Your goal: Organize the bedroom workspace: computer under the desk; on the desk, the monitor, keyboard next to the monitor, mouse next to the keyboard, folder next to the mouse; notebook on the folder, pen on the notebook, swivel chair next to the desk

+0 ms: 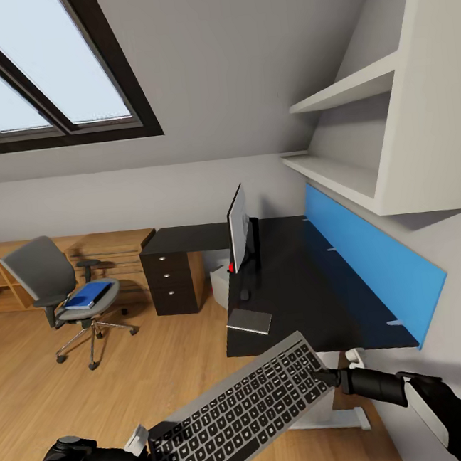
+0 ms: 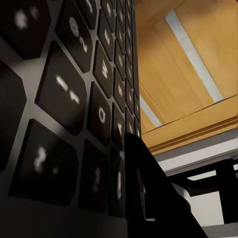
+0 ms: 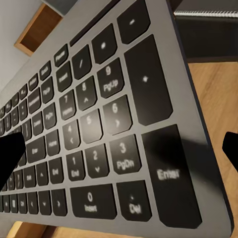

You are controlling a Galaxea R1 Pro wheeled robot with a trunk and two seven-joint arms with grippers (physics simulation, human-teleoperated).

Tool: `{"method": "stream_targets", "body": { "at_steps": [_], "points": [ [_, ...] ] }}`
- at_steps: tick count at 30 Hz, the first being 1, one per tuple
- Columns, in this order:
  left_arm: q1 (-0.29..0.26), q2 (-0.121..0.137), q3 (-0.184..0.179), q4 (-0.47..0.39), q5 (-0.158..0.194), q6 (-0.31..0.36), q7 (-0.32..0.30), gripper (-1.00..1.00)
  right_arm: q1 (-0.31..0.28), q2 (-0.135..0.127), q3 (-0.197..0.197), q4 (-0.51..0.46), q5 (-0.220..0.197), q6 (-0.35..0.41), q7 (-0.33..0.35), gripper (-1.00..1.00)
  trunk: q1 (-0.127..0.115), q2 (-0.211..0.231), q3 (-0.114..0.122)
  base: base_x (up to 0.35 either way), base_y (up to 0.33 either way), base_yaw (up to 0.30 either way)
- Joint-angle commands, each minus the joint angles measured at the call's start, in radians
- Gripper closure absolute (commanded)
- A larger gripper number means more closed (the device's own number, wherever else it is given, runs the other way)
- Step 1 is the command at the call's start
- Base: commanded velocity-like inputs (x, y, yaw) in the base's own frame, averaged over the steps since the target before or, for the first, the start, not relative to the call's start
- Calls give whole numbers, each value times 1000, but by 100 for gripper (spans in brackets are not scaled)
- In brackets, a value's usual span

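I hold the keyboard (image 1: pixel 240 408) tilted in the air in front of the desk (image 1: pixel 303 301). My left gripper (image 1: pixel 152 451) is shut on its near left corner, one finger (image 2: pixel 148 198) lying against the keys (image 2: pixel 74 99). My right gripper (image 1: pixel 326 376) is open at its right end, by the number pad (image 3: pixel 119 129). The monitor (image 1: pixel 238 228) stands edge-on on the desk, with the small dark mouse (image 1: pixel 244 295) and the notebook (image 1: pixel 249 321) in front of it. The computer (image 1: pixel 220 282) sits under the desk. The blue folder (image 1: pixel 87 295) lies on the swivel chair (image 1: pixel 55 290), far left. The pen is out of view.
A dark drawer unit (image 1: pixel 172 280) stands at the desk's left end, with light-wood furniture (image 1: pixel 111 251) along the back wall. A long blue panel (image 1: pixel 373 261) and white shelves (image 1: pixel 352 166) line the right wall. Wood floor (image 1: pixel 153 368) lies open between chair and desk.
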Motion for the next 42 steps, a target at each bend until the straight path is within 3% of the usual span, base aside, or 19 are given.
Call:
{"method": "stream_targets", "body": {
  "at_steps": [1,42],
  "points": [
    [0,1,-5,0,3,9,-2,100,0,0,1,0,-8,8,0,-100,0,-1,0,0,0,0],
    [0,0,-5,-1,3,-4,-2,100,0,6,53,35,-10,7,0,-100,0,-1,0,0,0,0]
  ]
}}
